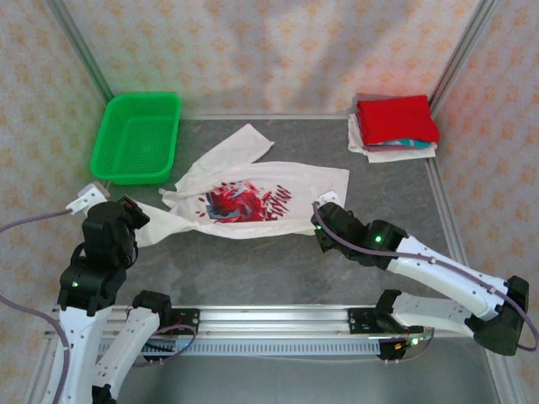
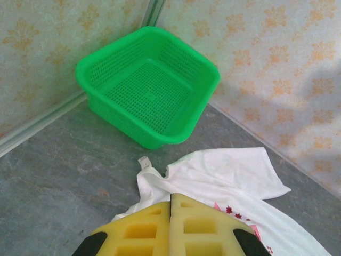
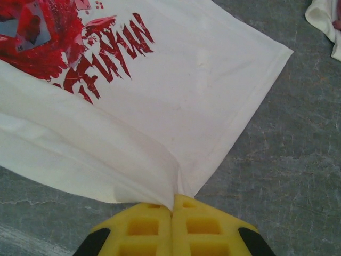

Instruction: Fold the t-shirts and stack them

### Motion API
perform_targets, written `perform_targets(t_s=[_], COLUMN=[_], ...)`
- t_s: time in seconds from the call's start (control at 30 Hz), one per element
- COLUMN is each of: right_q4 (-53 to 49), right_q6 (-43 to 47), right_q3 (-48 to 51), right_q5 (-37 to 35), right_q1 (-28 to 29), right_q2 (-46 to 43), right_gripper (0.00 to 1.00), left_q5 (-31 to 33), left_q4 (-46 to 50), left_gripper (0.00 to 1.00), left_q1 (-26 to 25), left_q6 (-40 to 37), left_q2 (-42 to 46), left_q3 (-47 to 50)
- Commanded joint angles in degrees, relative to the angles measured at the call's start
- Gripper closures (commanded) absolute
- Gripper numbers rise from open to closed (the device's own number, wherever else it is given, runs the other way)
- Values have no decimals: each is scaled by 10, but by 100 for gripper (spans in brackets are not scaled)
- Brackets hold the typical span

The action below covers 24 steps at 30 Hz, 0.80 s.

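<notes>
One t-shirt (image 1: 295, 181) pinched: left tool (image 2: 170, 198), right tool (image 3: 172, 200).

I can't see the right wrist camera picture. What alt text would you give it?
The right gripper, its yellow fingers pressed shut, pinches the edge of a cream-white t-shirt with a red splatter graphic, near its corner. The shirt spreads away over a grey table, and a bit of another white cloth shows at the top right.

My left arm (image 1: 88, 286) stands folded upright on its side, and the left gripper (image 2: 170, 199) is pressed closed on the t-shirt (image 2: 224, 170) edge. My right arm (image 1: 446, 273) stretches low toward the centre, and the right gripper (image 3: 172, 199) pinches the same cloth.
</notes>
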State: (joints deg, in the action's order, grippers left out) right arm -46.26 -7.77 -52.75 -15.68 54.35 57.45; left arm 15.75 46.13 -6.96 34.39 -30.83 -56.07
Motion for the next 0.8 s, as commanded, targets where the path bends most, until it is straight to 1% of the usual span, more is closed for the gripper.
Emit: perform_targets(t_s=[0.0, 0.07, 0.13, 0.2, 0.23, 0.27, 0.3, 0.33, 0.37, 0.43, 0.47, 0.5, 0.53, 0.57, 0.6, 0.63, 0.67, 0.73, 0.77], right_q4=[9, 20, 27, 17, 14, 16, 21, 24, 28, 32, 35, 39, 46, 52, 60, 67, 75, 104, 117], right_q6=[-9, 3, 21, 12, 10, 9, 5, -1, -8, -17, -17, -15, -12, -8, -2, 2, 9, 20, 22], right_q3=[-2, -2, 2, 0, 3, 9, 16, 21, 24, 24, 23, 19, 14, 11, 7, 1, -6, -21, -30], right_q5=[-26, -33, -10, 7, 27, 49, 71, 83, 85, 76, 74, 74, 71, 66, 57, 40, 17, -44, -57], right_q1=[-7, -9, -10, -10, -10, -10, -10, -11, -11, -11, -10, -10, -11, -11, -10, -10, -11, -15, -25], right_q2=[-22, -32, -40, -39, -42, -48, -59, -73, -87, -126, -144, -164, -183, -191, -198, -196, -187, -140, -108], right_gripper=[100, 100, 100, 100, 100, 96, 86, 74, 68, 61, 59, 55, 51, 49, 49, 48, 47, 47, 48], left_q5=[-3, -8, -19, -8, -7, -13, -19, -21, -25, -44, -46, -44, -41, -40, -46, -59, -72, -98, -123], left_q4=[-3, -15, -15, 18, 38, 51, 65, 75, 79, 65, 59, 50, 43, 34, 21, 8, -1, -17, -34], left_gripper=[100, 100, 100, 100, 100, 100, 99, 81, 66, 75, 75, 74, 74, 78, 78, 78, 75, 74, 72], left_q1=[5, 5, 5, 5, 5, 5, 5, 5, 5, 5, 5, 5, 5, 5, 5, 5, 5, 5, 5], left_q6=[-12, -14, -20, -14, -12, -13, -7, 6, 15, 25, 31, 35, 37, 36, 31, 18, 0, -33, -64], left_q2=[21, 24, 24, 19, 20, 23, 32, 46, 62, 106, 125, 144, 157, 160, 154, 140, 112, 27, -21], left_q3=[16, 14, 11, 7, 0, -6, -12, -17, -19, -23, -27, -33, -42, -49, -57, -62, -68, -76, -80])
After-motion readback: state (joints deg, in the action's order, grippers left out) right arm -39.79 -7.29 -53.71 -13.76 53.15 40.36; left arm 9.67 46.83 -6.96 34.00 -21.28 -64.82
